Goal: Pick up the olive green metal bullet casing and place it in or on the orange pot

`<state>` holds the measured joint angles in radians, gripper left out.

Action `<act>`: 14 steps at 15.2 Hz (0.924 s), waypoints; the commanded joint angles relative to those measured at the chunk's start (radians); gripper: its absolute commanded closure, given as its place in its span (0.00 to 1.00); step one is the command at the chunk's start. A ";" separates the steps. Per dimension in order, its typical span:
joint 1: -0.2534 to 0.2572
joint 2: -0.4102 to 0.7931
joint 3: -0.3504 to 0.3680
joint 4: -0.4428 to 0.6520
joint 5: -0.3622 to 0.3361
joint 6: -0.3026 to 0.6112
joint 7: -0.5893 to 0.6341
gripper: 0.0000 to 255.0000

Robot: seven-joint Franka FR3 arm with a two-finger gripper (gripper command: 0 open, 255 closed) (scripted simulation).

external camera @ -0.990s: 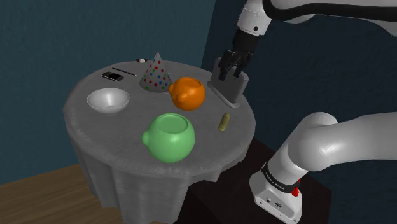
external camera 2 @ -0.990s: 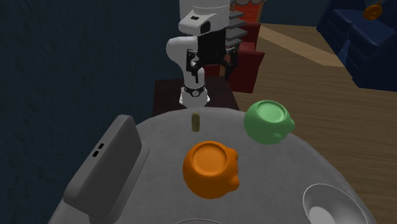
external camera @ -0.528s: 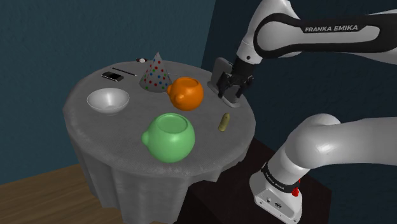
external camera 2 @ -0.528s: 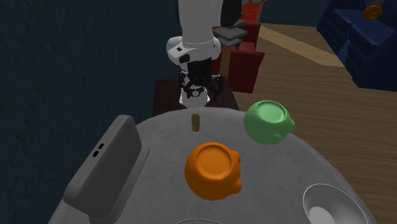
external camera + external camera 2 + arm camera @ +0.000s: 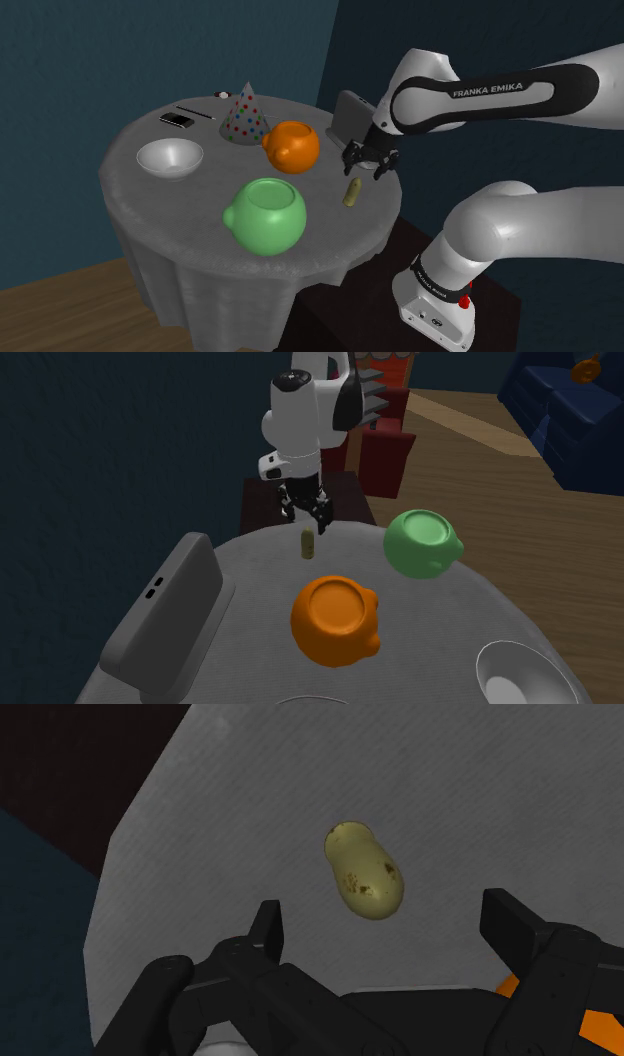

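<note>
The gripper hangs just above the table edge nearest the stand, its fingers spread wide and holding nothing. Below it, in line with the gap between them and untouched, lies the bullet casing. It is a small olive-yellow piece with brown flecks, on its side on the grey tablecloth. It looks light, rigid and smooth, so it may roll or squirt out of a poor pinch. The fat rounded body, squeezed across its short width, seems a safer hold than the narrower neck. Farther in stands the orange pot, mouth upward, with a green pot near it.
</note>
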<state>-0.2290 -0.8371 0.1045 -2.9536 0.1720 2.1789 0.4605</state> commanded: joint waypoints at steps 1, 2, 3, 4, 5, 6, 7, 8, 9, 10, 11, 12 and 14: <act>0.001 0.017 0.004 -0.018 0.006 0.036 0.004 0.00; 0.003 0.029 0.006 -0.026 0.009 0.056 0.004 0.00; 0.005 0.041 0.008 -0.034 0.012 0.077 0.003 0.00; 0.007 0.055 0.010 -0.042 0.015 0.098 0.002 0.00; 0.010 0.077 0.012 -0.053 0.020 0.131 0.001 0.00; 0.010 0.077 0.012 -0.053 0.020 0.131 0.001 0.00; 0.010 0.077 0.012 -0.053 0.020 0.131 0.001 0.00; 0.010 0.077 0.012 -0.053 0.020 0.131 0.001 0.00; 0.010 0.077 0.012 -0.053 0.020 0.131 0.001 0.00; 0.010 0.077 0.012 -0.053 0.020 0.131 0.001 0.00; 0.010 0.077 0.012 -0.053 0.020 0.131 0.001 0.00; 0.010 0.077 0.012 -0.053 0.020 0.131 0.001 0.00; 0.010 0.077 0.012 -0.053 0.020 0.131 0.001 1.00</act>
<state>-0.2192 -0.7602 0.1166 -3.0062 0.1923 2.3097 0.4612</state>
